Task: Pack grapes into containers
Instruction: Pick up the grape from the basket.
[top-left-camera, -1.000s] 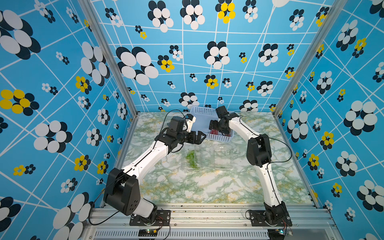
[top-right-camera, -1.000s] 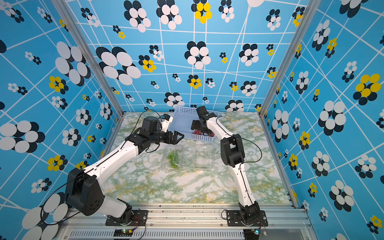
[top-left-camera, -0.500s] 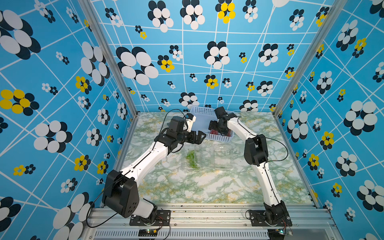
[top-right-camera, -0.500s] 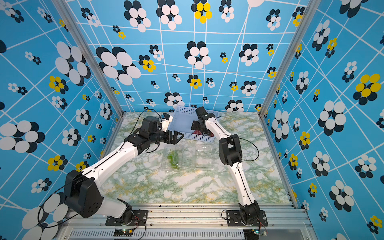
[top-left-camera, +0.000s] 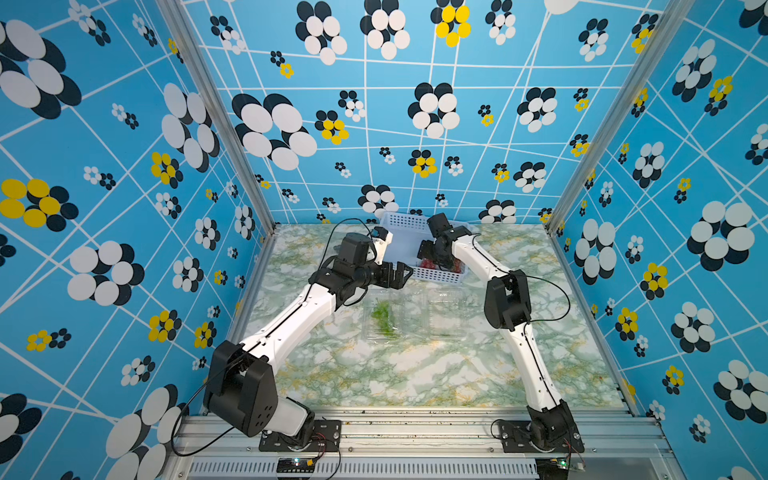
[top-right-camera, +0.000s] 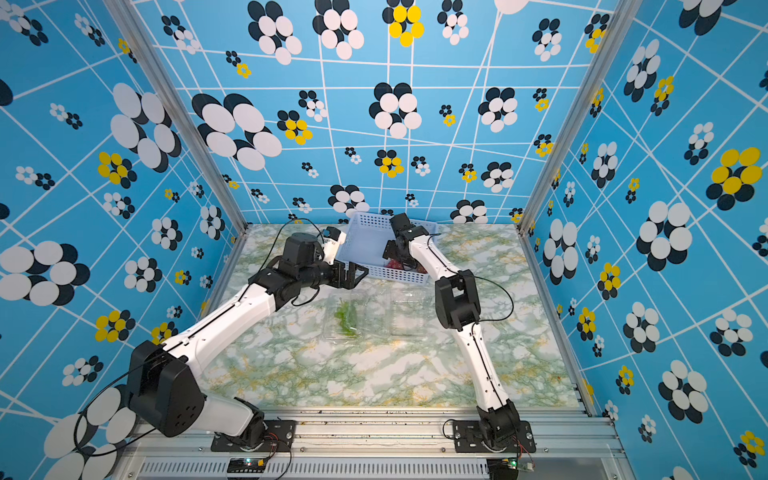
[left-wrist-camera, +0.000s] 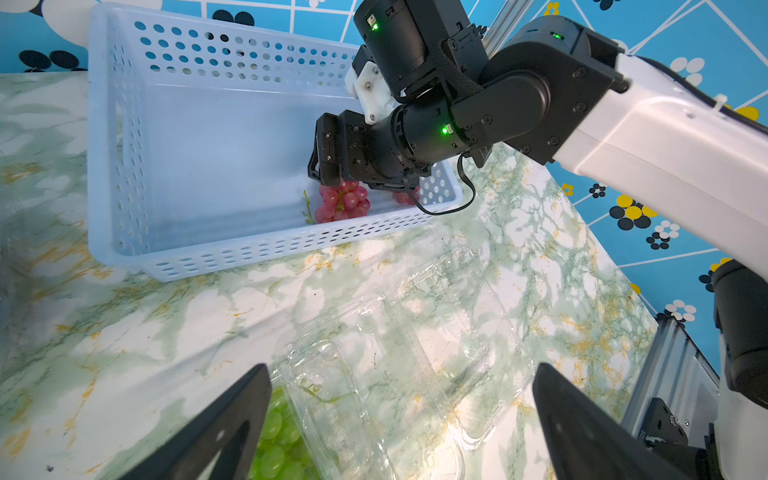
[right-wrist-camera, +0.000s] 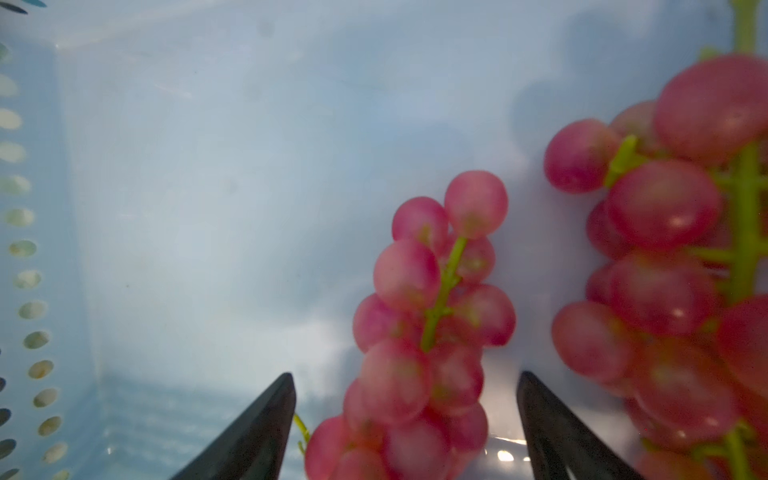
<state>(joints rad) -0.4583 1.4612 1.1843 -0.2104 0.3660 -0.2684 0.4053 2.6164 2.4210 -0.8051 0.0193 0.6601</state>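
The right gripper's (right-wrist-camera: 407, 374) two black fingers (right-wrist-camera: 257, 428) stand apart on either side of a red-pink bunch of round grapes (right-wrist-camera: 424, 324). Bare floor shows between each finger and the fruit, so nothing is clamped. A second red-pink bunch (right-wrist-camera: 673, 257) lies just beside the first, outside the fingers. Both bunches rest on the floor of a light-blue perforated plastic basket (left-wrist-camera: 95, 166), near one end of its near long wall. From the left wrist view the right gripper sits directly on top of the first bunch and partly hides the second.

The left gripper's (left-wrist-camera: 399, 374) black fingers (left-wrist-camera: 232, 415) are spread wide and hold nothing. In both top views it hangs above the green-veined marble tabletop (top-left-camera: 415, 374), beside the basket's near wall.

Below it, a light-green bunch of grapes (top-left-camera: 382, 318) lies inside a clear ribbed plastic clamshell box (top-left-camera: 370, 332). A second clear clamshell box (top-left-camera: 446, 316) stands just beside it, with no fruit visible in it. Whether the two boxes touch cannot be told through the transparent plastic.
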